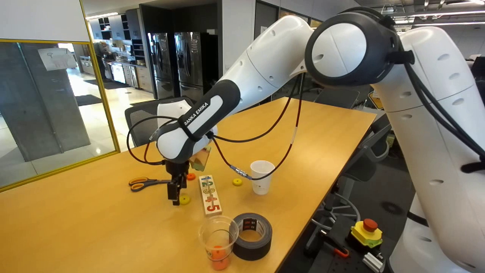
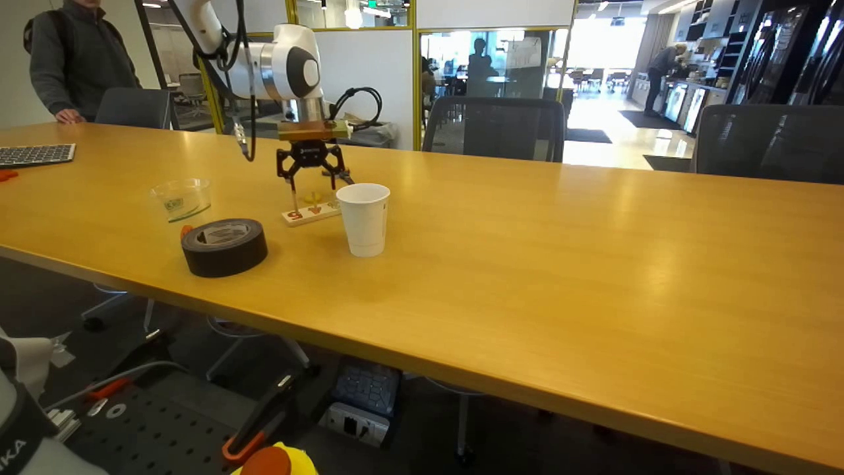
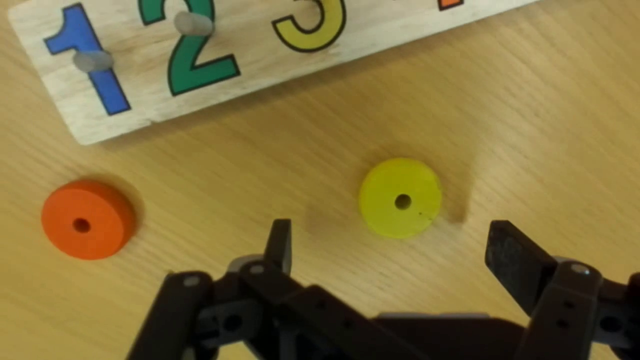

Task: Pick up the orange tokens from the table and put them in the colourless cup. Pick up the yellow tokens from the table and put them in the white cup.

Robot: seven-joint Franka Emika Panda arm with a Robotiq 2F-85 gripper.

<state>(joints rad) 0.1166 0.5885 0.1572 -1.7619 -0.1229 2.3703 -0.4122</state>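
Note:
In the wrist view a yellow token (image 3: 400,197) lies flat on the table, just ahead of the gap between my open fingers. My gripper (image 3: 390,245) hangs above the table with nothing held. Left of it rests an orange token (image 3: 88,220). An exterior view shows the near yellow token (image 1: 185,200) beside my gripper (image 1: 179,195), the orange token (image 1: 191,176) behind it, and another yellow token (image 1: 237,182) beyond the number board. Orange tokens (image 1: 219,261) sit at the bottom of the colourless cup (image 1: 206,233). The white cup (image 2: 364,221) stands upright; its inside is hidden.
A number board (image 1: 210,195) with upright pegs lies between the yellow tokens. A black tape roll (image 1: 251,242) stands against or close by the colourless cup. Orange-handled scissors (image 1: 146,183) lie behind the gripper. An arm cable (image 1: 242,173) hangs near the white cup.

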